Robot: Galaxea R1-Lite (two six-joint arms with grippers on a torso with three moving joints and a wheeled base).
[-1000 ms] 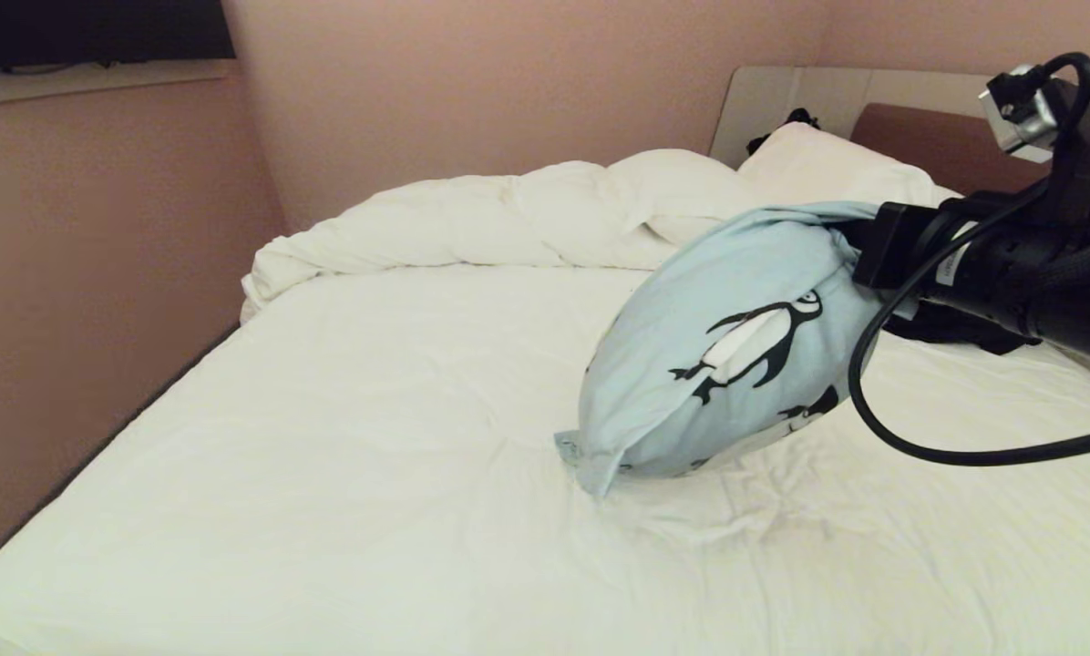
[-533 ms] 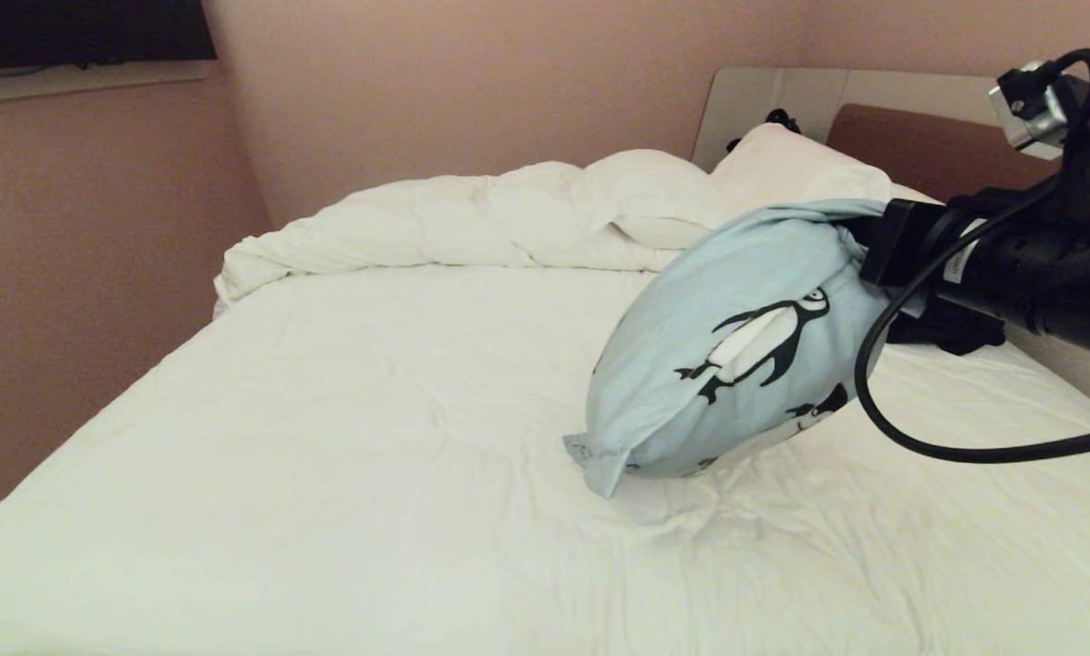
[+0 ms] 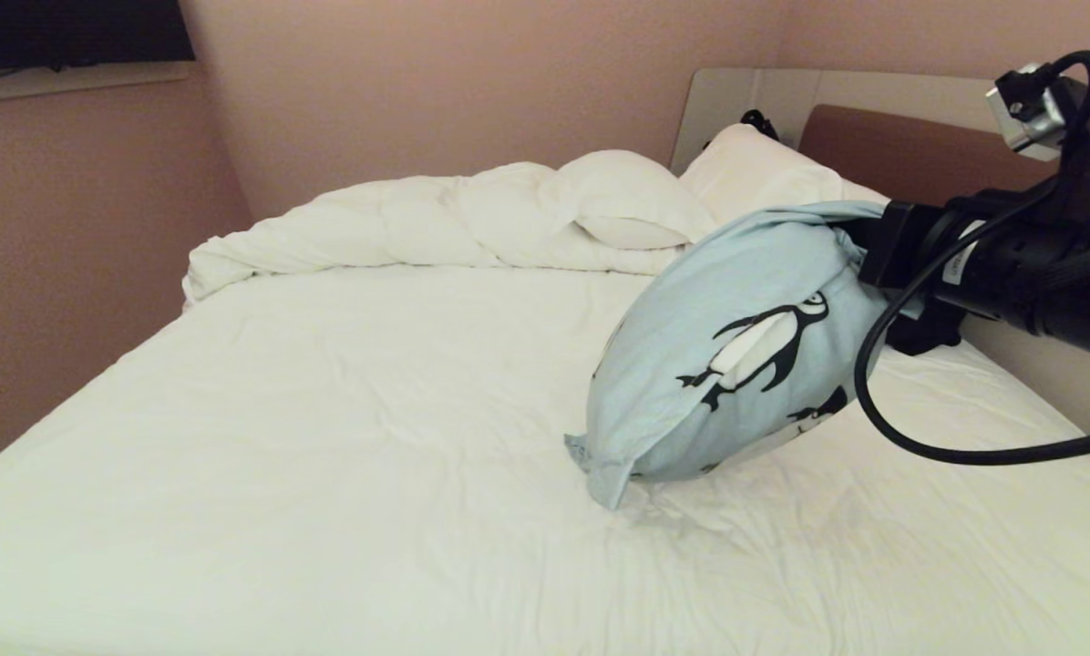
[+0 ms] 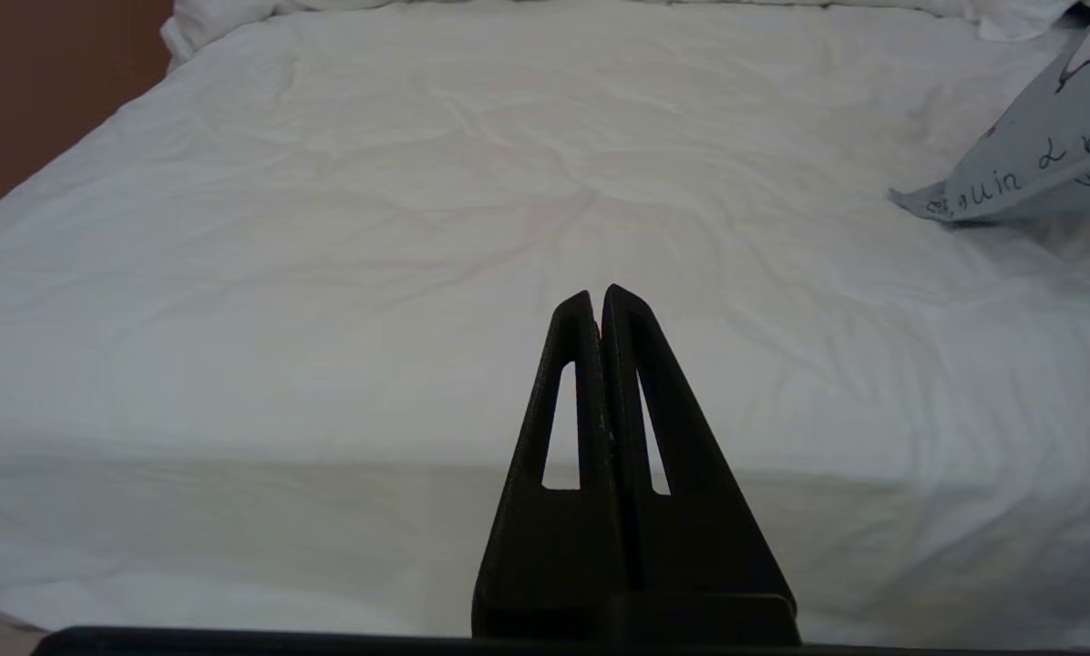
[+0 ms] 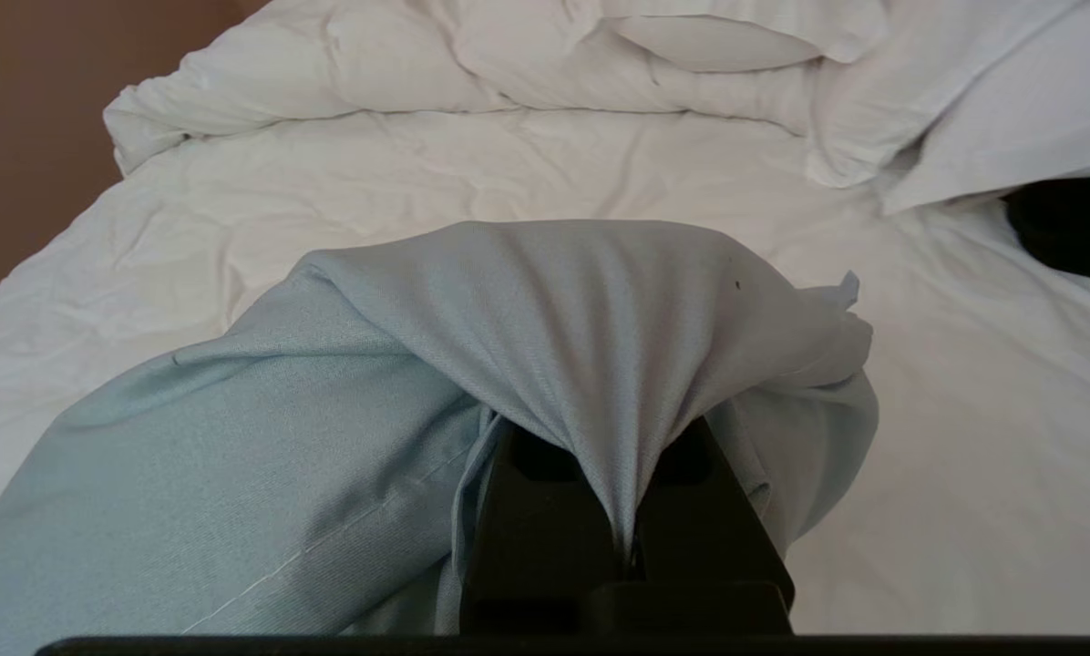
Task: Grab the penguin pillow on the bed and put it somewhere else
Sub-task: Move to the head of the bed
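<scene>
Right tool (image 5: 625, 538) clamped tight on a bunched corner of the penguin pillow (image 3: 736, 351), right of centre in the head view. Pillow hung slanted, lowest corner brushing the bed (image 3: 326, 437) sheet. Left tool (image 4: 598, 305) shut and empty, held level at the bed's near edge, pillow's lettered edge at upper right.

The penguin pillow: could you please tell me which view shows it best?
The head view: the penguin pillow hangs from the right pincer, penguins visible. The right wrist view shows only pinched plain fabric; the left wrist view, just its lettered corner.
</scene>
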